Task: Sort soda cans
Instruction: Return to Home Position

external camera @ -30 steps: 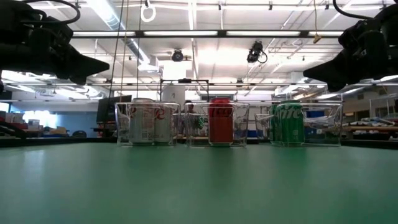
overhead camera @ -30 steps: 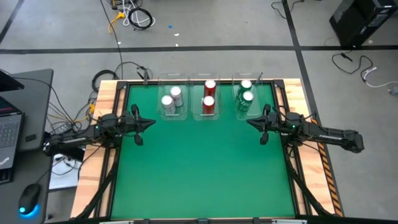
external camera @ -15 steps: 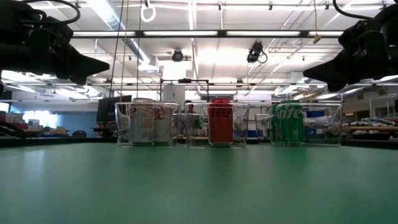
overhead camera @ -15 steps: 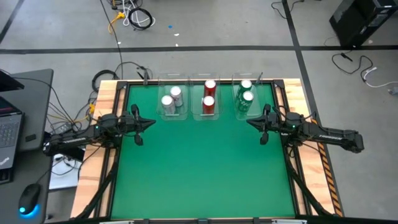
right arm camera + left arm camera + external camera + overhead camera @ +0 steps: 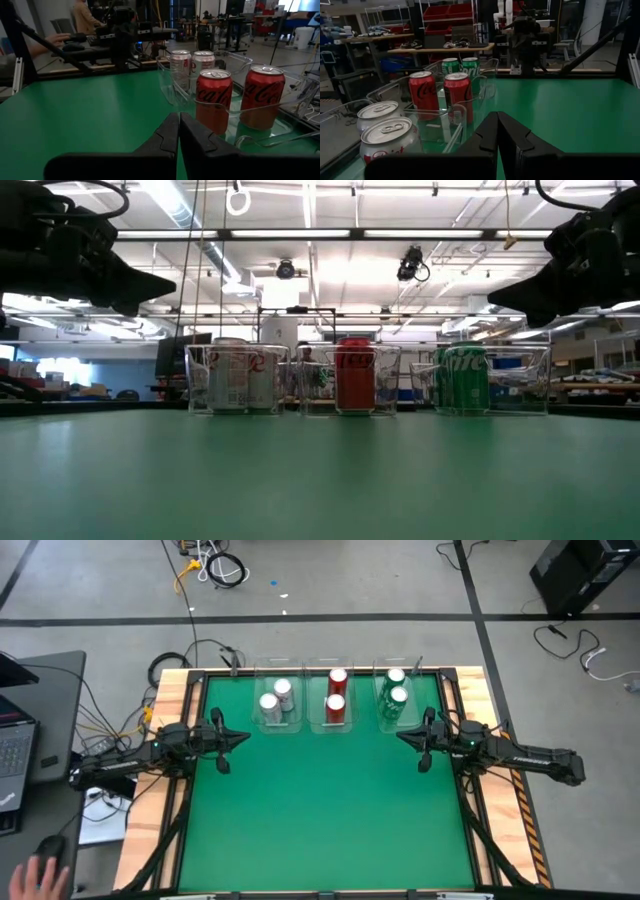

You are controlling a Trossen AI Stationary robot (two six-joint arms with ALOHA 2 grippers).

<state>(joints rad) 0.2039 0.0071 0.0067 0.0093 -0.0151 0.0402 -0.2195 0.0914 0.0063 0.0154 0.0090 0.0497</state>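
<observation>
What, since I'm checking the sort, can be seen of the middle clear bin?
The middle bin is a clear plastic tub, open-topped and upright. It rests at the far edge of the green table, between the left bin and the right bin. Two red cans stand inside it, one behind the other.

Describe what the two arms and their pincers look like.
The left arm and right arm are alike: slim, jointed, matte black. The left pincer and right pincer each have two black wedge-shaped fingers tapering to a point, mounted on a broad black bar. No markings can be made out.
</observation>
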